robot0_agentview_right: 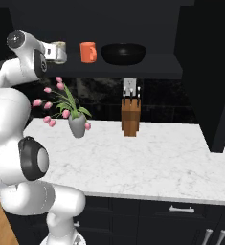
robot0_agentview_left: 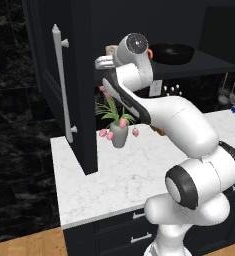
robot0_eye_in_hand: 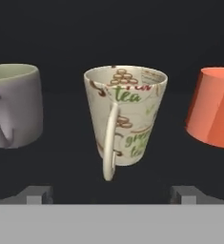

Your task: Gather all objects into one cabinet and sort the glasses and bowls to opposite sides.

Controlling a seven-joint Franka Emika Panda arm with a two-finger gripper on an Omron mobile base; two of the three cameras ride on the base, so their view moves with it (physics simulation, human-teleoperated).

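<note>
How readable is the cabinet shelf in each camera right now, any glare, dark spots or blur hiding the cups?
Hand view: cream cup, grey mug and orange mug evenly lit, sharp, dark shelf behind. Right base view: the black bowl nearly merges with the dark cabinet, faint sheen on its rim. Left base view: the arm covers the left part of the shelf; soft overall, no glare.

We count three cups on the cabinet shelf: one cream cup (robot0_eye_in_hand: 125, 116) printed with tea lettering, one grey mug (robot0_eye_in_hand: 12, 105) and one orange mug (robot0_agentview_right: 88, 52). Beside them sits one black bowl (robot0_agentview_right: 124, 53). On the bench (robot0_agentview_right: 171, 162) we count one vase of pink tulips (robot0_agentview_right: 76, 125) and one wooden knife block (robot0_agentview_right: 130, 117).
</note>
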